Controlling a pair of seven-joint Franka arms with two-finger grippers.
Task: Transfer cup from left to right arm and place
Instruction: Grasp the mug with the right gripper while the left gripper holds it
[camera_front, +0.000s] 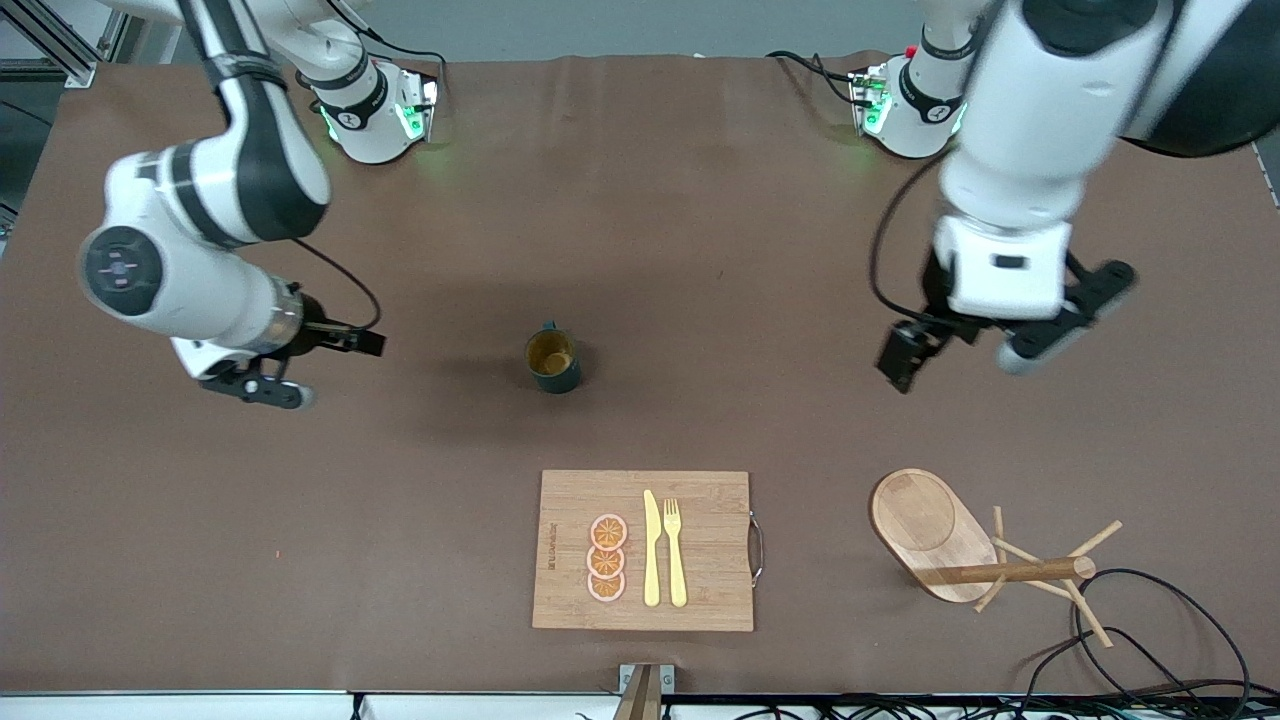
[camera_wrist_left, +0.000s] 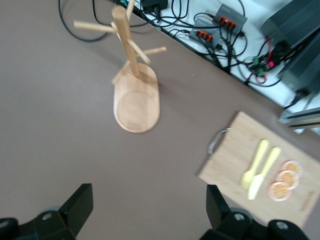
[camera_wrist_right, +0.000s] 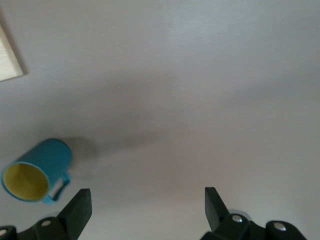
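Grippers both spread wide, holding nothing.
One cup (camera_front: 553, 361) mid-table; left gripper (camera_front: 955, 355), right gripper (camera_front: 320, 365) over bare table; one board (camera_front: 700, 590), three orange slices (camera_front: 607, 558).

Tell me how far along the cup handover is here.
The left arm's part looks done: the cup stands upright on the table, set down. Both pincers are open and empty, the left pincer up toward its own end, the right pincer still well short of the cup. The right arm's grasp and the placing remain.
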